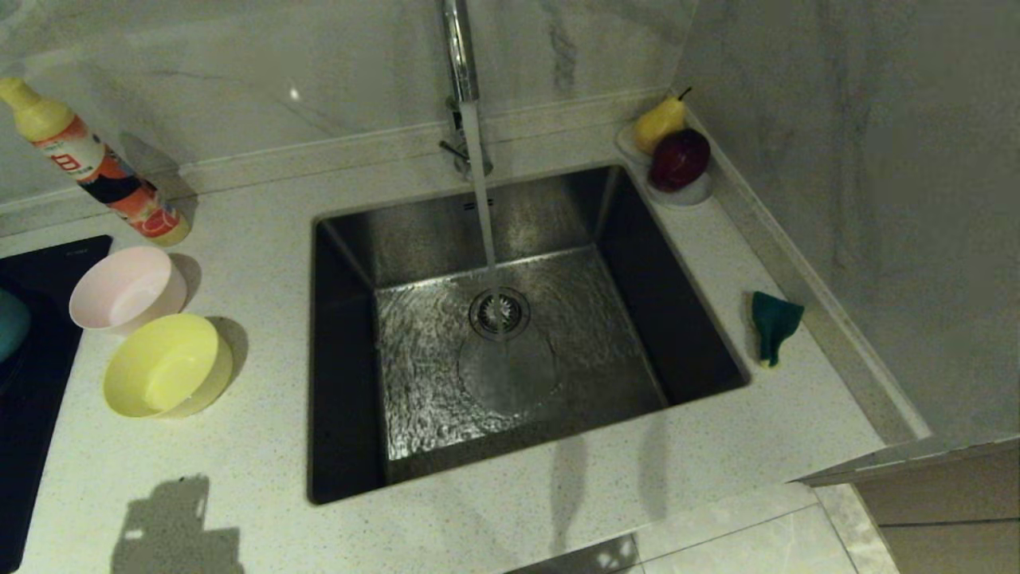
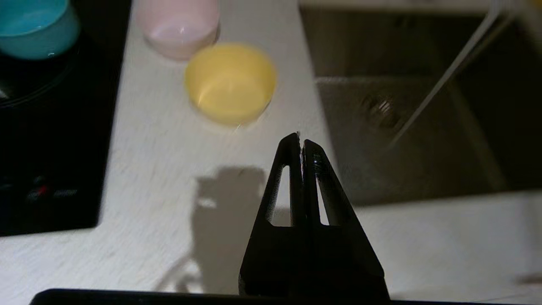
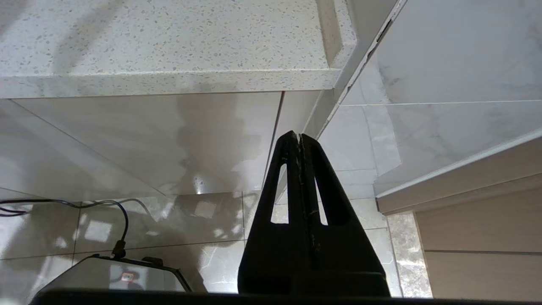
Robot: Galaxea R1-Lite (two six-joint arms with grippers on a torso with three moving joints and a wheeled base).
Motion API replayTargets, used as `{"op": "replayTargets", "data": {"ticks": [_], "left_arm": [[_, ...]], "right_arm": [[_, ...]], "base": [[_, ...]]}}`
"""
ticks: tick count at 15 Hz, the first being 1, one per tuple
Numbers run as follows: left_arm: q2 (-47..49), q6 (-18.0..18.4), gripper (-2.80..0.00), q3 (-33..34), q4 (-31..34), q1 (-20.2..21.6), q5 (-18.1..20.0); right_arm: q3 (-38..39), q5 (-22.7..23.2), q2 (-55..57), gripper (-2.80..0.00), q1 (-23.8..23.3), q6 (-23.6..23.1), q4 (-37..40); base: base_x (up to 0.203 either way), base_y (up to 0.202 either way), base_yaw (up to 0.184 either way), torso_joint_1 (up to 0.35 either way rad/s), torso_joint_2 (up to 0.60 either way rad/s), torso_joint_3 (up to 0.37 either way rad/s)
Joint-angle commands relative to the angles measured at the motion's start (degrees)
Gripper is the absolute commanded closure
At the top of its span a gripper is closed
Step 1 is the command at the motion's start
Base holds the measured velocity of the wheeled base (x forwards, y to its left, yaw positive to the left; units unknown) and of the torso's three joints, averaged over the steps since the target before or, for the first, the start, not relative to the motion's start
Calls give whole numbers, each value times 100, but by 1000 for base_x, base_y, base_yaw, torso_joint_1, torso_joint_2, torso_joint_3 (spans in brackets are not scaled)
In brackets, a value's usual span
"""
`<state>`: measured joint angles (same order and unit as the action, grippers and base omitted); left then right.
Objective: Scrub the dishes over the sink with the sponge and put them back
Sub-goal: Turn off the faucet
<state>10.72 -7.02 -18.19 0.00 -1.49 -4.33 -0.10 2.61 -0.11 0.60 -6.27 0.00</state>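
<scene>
A pale pink bowl (image 1: 126, 288) and a yellow bowl (image 1: 167, 365) stand on the counter left of the sink (image 1: 343, 359). A light blue bowl (image 1: 12, 323) sits on the black hob at the far left edge. Water runs from the chrome tap (image 1: 460, 48) into the basin. The dark green sponge (image 1: 771, 323) lies on the counter right of the sink. My left gripper (image 2: 301, 142) is shut and empty, above the counter short of the yellow bowl (image 2: 230, 82), with the pink bowl (image 2: 178, 25) and the blue bowl (image 2: 36, 25) beyond. My right gripper (image 3: 300, 136) is shut, low beside the counter's front.
A dish-soap bottle (image 1: 96, 163) stands at the back left. A white dish with a pear (image 1: 660, 121) and a dark red fruit (image 1: 680, 158) sits at the back right corner. A marble wall (image 1: 876, 199) bounds the counter on the right. The black hob (image 1: 32, 414) covers the left edge.
</scene>
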Motion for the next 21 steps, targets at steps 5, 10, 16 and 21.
{"op": "replayTargets", "data": {"ticks": [5, 10, 16, 21], "left_arm": [[3674, -1227, 0, -2670, -30, -26, 779], [6307, -2165, 0, -5185, 0, -185, 1942], [8094, -3017, 0, -6748, -37, -676, 2703], [8986, -3458, 0, -7258, -536, -1124, 2760]], "right_arm": [[1, 3, -15, 0, 2, -6, 0], [1, 3, -15, 0, 2, -6, 0], [1, 3, -15, 0, 2, -6, 0], [1, 3, -15, 0, 2, -6, 0]], "base": [[0, 0, 0, 0, 0, 0], [0, 0, 0, 0, 0, 0], [0, 0, 0, 0, 0, 0], [0, 0, 0, 0, 0, 0]]}}
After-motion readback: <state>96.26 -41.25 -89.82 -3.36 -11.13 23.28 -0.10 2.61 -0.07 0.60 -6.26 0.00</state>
